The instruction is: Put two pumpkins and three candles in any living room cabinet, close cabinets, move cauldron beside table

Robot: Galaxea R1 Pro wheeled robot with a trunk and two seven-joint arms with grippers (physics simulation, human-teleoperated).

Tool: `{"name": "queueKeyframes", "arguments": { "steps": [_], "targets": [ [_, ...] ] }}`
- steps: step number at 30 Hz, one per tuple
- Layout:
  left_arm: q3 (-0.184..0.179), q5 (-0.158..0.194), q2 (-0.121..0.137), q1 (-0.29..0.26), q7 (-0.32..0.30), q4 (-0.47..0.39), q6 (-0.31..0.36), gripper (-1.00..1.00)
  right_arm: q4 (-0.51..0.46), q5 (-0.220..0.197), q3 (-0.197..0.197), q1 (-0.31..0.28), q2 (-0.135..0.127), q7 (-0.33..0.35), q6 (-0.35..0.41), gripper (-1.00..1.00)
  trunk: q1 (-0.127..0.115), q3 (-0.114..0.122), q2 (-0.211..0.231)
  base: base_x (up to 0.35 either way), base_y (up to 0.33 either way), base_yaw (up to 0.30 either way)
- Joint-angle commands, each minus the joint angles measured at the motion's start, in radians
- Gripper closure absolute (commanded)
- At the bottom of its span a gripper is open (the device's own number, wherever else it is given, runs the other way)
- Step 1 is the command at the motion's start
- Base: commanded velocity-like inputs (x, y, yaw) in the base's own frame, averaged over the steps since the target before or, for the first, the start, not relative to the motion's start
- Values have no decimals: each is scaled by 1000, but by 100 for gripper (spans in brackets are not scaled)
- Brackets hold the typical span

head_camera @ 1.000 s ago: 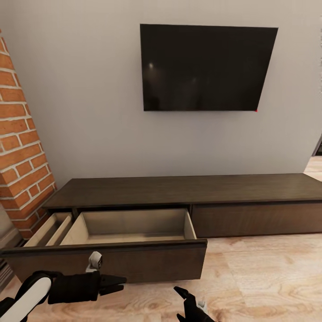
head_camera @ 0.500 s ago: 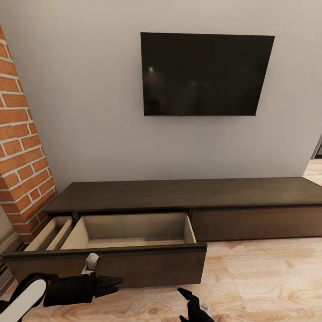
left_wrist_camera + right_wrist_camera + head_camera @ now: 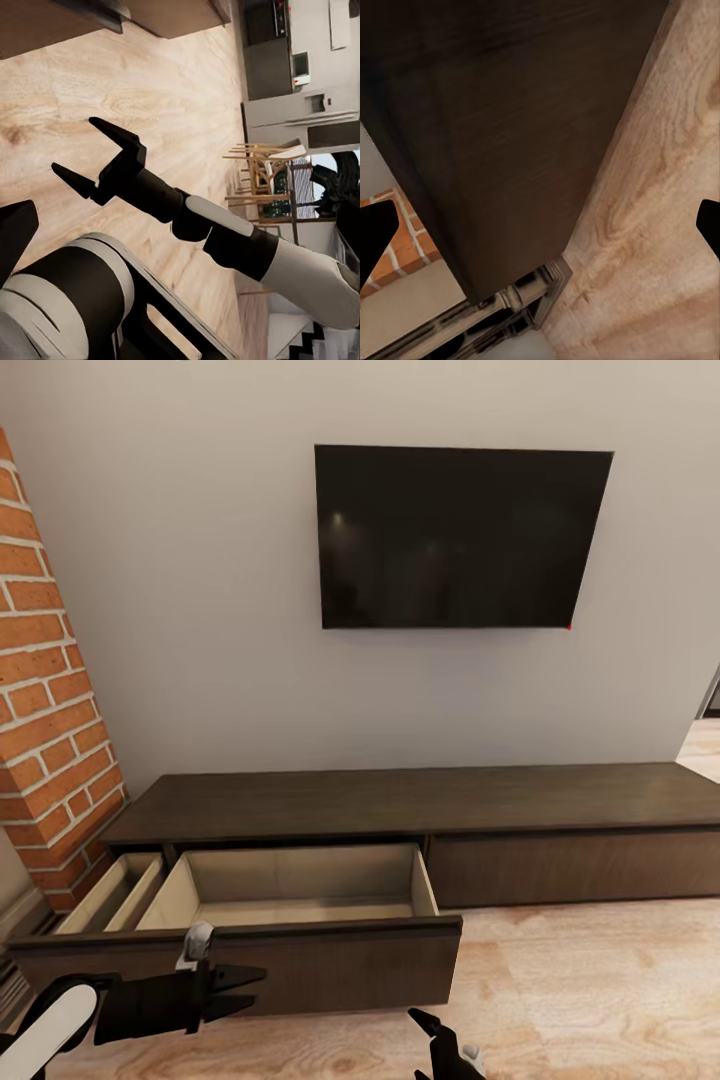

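- The left black two-fingered gripper (image 3: pixel 245 988) hovers low over the pale wooden plank floor (image 3: pixel 600 1000), fingers spread and holding nothing.
- The right black gripper (image 3: pixel 94 161), beside it, is likewise spread wide and holding nothing.
- Just beyond stands the long low dark-brown wood cabinet (image 3: pixel 450 800), with its left pale-lined drawer (image 3: pixel 300 885) pulled out and bare inside.
- A red brick column (image 3: pixel 50 700) flanks the cabinet.
- A dark flat wall television (image 3: pixel 455 535) hangs above; no readable writing.

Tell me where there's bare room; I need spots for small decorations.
The open drawer of the cabinet shows a bare beige floor between its walls. The cabinet top below the TV is bare too. The narrow drawer by the brick column is tighter.
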Motion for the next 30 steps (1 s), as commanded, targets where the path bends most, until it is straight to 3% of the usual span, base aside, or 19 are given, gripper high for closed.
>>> {"name": "queueKeyframes", "arguments": {
  "steps": [1,12,30],
  "targets": [
    [-1,-2,1,-1,1,6,1,-100,1,-8,4,-1,0,1,3,-100,-4,2,7,0,0,0],
    [-2,-1,-1,-1,34,67,1,-100,1,-8,3,-1,0,2,3,-100,-46,37,84,0,0,0],
    [-2,-1,-1,-1,34,67,1,-100,1,-10,2,-1,1,1,2,-100,-115,93,210,0,0,0]
  ]
}}
